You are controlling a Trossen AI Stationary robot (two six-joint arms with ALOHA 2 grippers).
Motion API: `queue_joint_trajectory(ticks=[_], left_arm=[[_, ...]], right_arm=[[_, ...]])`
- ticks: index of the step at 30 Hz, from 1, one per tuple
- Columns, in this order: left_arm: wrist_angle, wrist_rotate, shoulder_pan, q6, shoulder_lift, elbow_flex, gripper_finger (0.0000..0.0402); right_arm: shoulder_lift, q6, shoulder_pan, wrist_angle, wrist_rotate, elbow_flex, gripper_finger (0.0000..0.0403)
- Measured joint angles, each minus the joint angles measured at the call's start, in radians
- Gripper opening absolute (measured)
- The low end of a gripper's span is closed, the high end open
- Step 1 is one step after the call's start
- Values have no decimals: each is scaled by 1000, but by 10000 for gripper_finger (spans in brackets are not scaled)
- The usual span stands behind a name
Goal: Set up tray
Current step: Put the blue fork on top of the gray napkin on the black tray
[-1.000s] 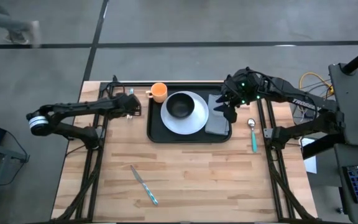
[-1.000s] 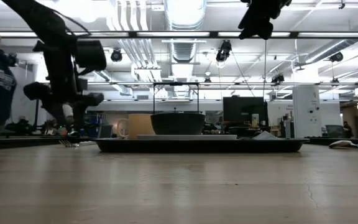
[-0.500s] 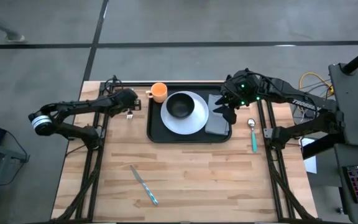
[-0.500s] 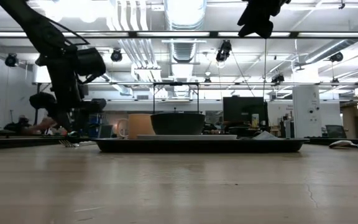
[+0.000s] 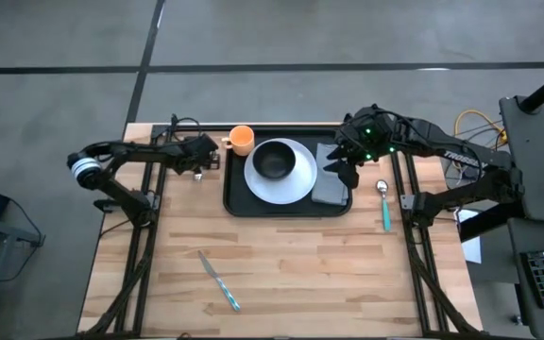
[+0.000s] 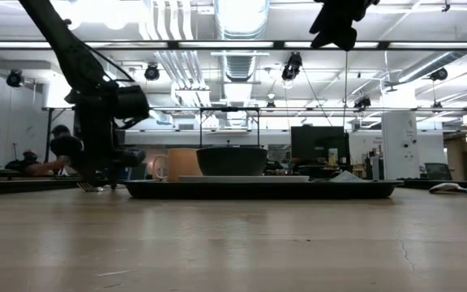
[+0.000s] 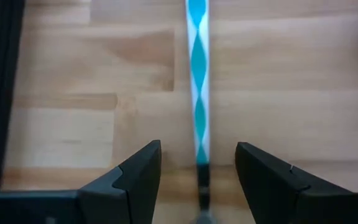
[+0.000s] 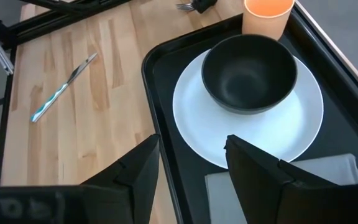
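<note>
The black tray lies at the table's far middle. On it rest a white plate with a black bowl, an orange cup and a grey napkin. Left of the tray a fork with a teal-and-white handle lies flat on the wood. My left gripper stands open low over it, one finger on either side of the handle, apart from it. Held high over the napkin, my right gripper is open and has nothing in it.
A teal-handled spoon lies right of the tray, and a knife lies on the near left of the table. Black frame rails run along both table sides. A person shows far behind the table.
My left gripper has sunk and gone toward the tray, coming down over the fork with its fingers still apart. The fork has stayed where it lay.
</note>
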State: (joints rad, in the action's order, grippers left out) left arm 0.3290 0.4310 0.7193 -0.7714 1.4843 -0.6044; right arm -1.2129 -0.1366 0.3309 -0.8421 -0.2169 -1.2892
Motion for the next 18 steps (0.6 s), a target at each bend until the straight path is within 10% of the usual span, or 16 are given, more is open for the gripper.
queue_joint_trajectory(ticks=[7, 18], left_arm=[[-49, -25, 0, 11, 22, -5, 162], [6, -62, -29, -7, -9, -9, 13]], right_arm=[[0, 1, 0, 0, 0, 0, 171], [0, 19, 0, 2, 1, 0, 171]])
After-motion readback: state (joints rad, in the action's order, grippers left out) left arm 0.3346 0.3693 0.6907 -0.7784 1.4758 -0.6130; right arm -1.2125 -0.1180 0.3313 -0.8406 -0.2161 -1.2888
